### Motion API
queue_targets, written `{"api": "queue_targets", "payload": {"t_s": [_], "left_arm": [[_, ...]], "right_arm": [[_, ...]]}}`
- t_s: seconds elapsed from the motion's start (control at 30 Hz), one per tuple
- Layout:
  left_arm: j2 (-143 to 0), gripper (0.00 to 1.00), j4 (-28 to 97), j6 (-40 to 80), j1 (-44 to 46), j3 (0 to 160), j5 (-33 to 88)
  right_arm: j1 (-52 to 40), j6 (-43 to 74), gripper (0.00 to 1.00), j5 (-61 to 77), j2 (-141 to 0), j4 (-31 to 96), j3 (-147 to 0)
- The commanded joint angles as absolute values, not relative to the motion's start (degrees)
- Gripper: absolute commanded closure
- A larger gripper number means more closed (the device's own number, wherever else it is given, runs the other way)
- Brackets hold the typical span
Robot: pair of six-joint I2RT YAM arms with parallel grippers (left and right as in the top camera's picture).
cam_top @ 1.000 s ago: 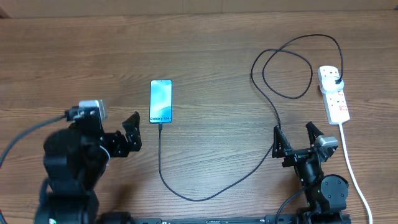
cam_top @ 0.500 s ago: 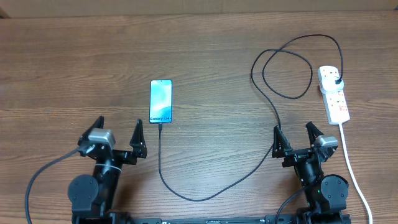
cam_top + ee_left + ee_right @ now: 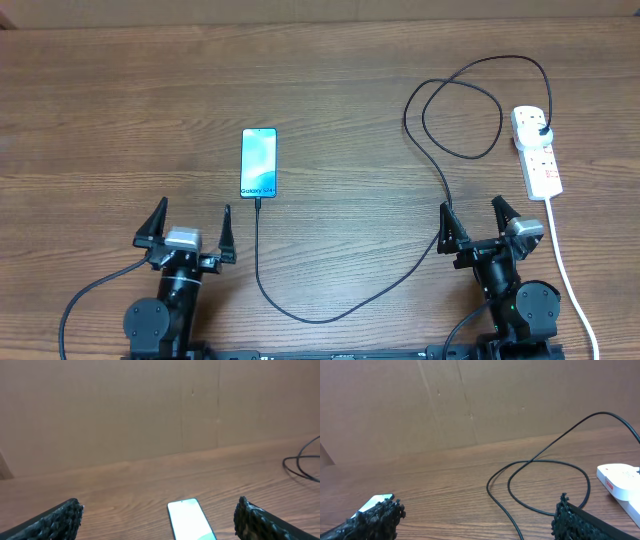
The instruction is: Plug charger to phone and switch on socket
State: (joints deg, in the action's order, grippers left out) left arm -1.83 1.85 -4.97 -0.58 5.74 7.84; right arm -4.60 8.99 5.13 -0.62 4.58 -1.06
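The phone [image 3: 258, 163] lies flat with its light-blue screen lit, also seen ahead in the left wrist view [image 3: 190, 519]. The charger cable [image 3: 300, 316] runs from the phone's near end, curves along the table's front, loops at the back right [image 3: 462, 112], and ends in a black plug [image 3: 541, 130] seated in the white socket strip [image 3: 540, 165]. My left gripper [image 3: 193, 212] is open, raised at the front edge, below and left of the phone. To the right, my other gripper [image 3: 471, 208] is open beside the cable, holding nothing.
The socket's thick white cord [image 3: 566, 270] trails toward the front right corner past my right arm. A brown cardboard wall [image 3: 150, 405] stands behind the wooden table [image 3: 120, 100]. In the right wrist view the cable loop [image 3: 545, 462] and the strip's end [image 3: 620, 480] lie ahead.
My left arm has drawn back and come lower at the front edge, its open gripper now pointing toward the phone. The right arm, phone and cable have not moved.
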Motion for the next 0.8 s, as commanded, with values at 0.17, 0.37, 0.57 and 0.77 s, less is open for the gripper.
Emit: {"api": "queue_targets", "payload": {"t_s": [0.17,0.37,0.57,0.77], "left_arm": [[-0.19,0.0,0.69,-9.96,-0.73,3.14,6.98],[-0.19,0.0,-1.13,-10.76,-0.71,0.27,7.05],[-0.19,0.0,2.48,-10.96,-0.71,0.25,7.05],[-0.19,0.0,3.9,-10.87,-0.71,0.27,6.92]], "right_arm": [[-4.93,9.13,0.0,5.19,-0.16,4.38,-0.45],[-4.93,9.13,0.0,5.19,-0.16,4.38,-0.45],[-4.93,9.13,0.0,5.19,-0.16,4.38,-0.45],[-4.93,9.13,0.0,5.19,-0.16,4.38,-0.45]]}}
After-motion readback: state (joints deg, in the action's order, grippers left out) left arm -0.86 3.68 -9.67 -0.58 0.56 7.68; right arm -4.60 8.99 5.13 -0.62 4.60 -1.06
